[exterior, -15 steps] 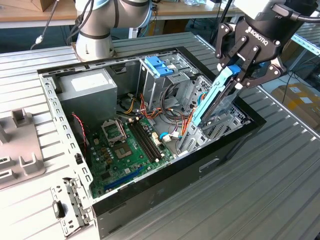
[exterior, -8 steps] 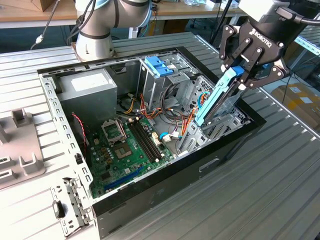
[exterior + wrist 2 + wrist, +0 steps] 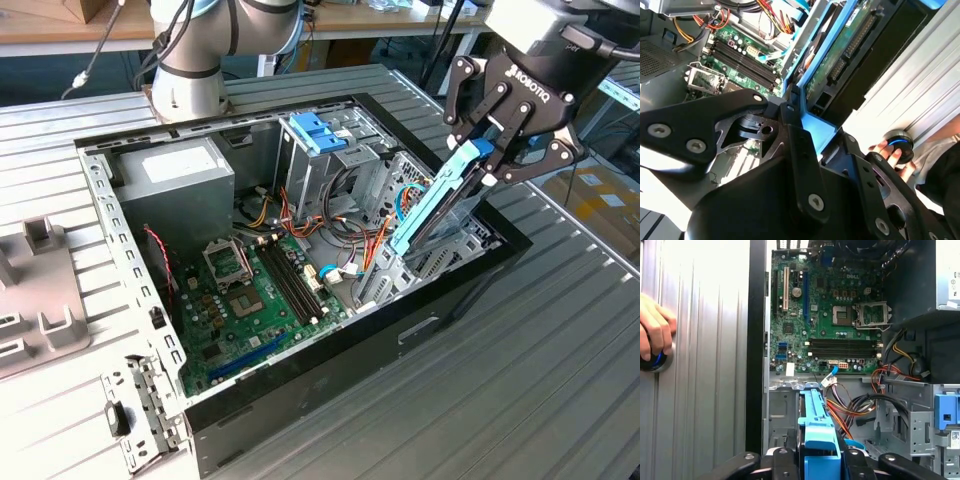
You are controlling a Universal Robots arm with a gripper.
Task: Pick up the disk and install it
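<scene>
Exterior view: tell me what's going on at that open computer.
The gripper is shut on the disk, gripping its blue carrier's upper end. The disk hangs tilted, its lower end down inside the open computer case. In the first wrist view, a person's hand rests on a round knob beside the case.

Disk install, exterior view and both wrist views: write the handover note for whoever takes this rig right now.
Gripper: jaws shut on the upper, blue-tabbed end of the disk.
Disk: lifted, steeply tilted, lower end down at the drive cage on the exterior view's right of the open computer case, upper end above the rim.
Done: pickup. Left: the disk is not yet seated.
Note: a person's hand rests on a round knob on the table beside the case.
</scene>
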